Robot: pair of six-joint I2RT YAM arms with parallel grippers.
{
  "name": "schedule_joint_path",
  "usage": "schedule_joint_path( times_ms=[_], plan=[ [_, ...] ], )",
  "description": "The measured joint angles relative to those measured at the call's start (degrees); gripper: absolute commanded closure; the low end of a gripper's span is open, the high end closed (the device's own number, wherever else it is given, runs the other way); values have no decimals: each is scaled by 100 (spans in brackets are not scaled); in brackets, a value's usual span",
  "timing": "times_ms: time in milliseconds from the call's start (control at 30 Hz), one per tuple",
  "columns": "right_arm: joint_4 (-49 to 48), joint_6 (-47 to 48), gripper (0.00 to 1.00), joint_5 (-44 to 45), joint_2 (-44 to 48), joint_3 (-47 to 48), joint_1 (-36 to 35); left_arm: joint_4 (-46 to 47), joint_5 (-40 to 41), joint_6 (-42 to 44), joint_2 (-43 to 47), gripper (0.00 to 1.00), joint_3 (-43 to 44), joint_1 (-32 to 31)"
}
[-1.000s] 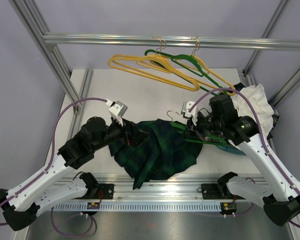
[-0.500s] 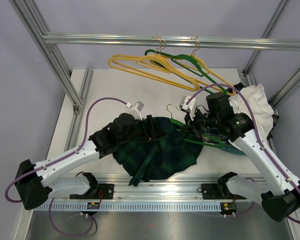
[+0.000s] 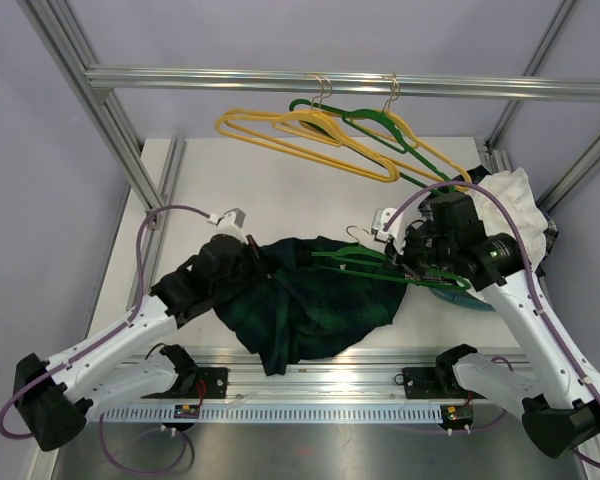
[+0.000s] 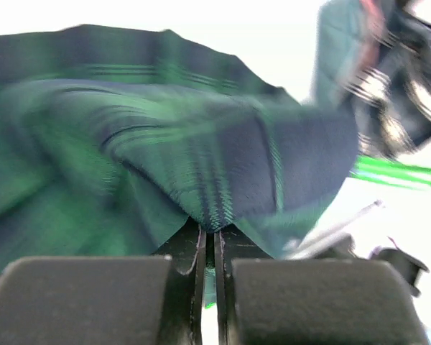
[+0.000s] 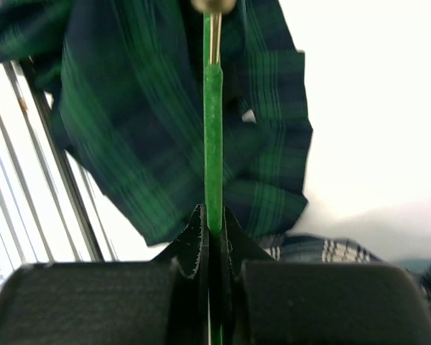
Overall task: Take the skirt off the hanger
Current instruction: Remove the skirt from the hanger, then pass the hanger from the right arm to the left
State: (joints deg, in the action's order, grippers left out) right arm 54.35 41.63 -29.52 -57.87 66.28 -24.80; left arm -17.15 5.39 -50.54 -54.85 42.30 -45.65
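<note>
Two robot arms reach in from the near edge of a white table (image 3: 195,175), one from each side. Nearest the viewer, a dark green and navy plaid skirt (image 3: 310,305) lies spread on the table between the arms, its hem reaching toward the metal rail at the near edge. The left gripper (image 3: 252,258) is clamped tight on a fold of the skirt at the cloth's left side; the wrist view shows its two dark fingers (image 4: 190,248) pinched together with plaid fabric bunched between them. Just beyond the middle of the skirt, a green hanger (image 3: 350,258) sticks out of the cloth toward the right, its metal hook pointing up. The right gripper (image 3: 405,262) is closed on the hanger's green bar, and its wrist view shows the thin bar (image 5: 213,144) held between the fingertips, with the skirt lying on the table beneath it. To the right, behind that arm, a heap of white and patterned clothes (image 3: 515,215) sits at the table's far right corner. Farthest away, several yellow and green hangers (image 3: 320,135) hang from a silver crossbar (image 3: 280,78) of the frame.
</note>
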Motion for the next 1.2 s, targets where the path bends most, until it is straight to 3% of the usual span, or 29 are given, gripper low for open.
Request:
schedule_joint_path(
  times_ms=[100,267,667,733,767,900,1000,1200],
  plan=[
    [457,481,100,-125,247,20,323,-367,142,66,426,100,-404,369],
    [1005,802,100,-151,667,389,459,-761,140,177,249,100,-769,448],
    [1869,1141,100,-457,925,1392,472,-887,284,726,184,98,-636,595],
    [1928,1187,100,-442,951,1392,472,-890,271,883,188,87,-601,623],
    [1928,1202,100,-442,955,1390,472,-863,229,1012,201,54,-599,634],
    [1923,1272,100,-466,931,1351,472,-728,-120,1690,494,23,-597,662],
    [1926,1447,100,-566,815,1349,472,-623,-404,2317,1040,10,-557,664],
    [2002,1950,100,-1095,358,1362,474,-601,-979,4140,2227,3,-162,667]
  ],
)
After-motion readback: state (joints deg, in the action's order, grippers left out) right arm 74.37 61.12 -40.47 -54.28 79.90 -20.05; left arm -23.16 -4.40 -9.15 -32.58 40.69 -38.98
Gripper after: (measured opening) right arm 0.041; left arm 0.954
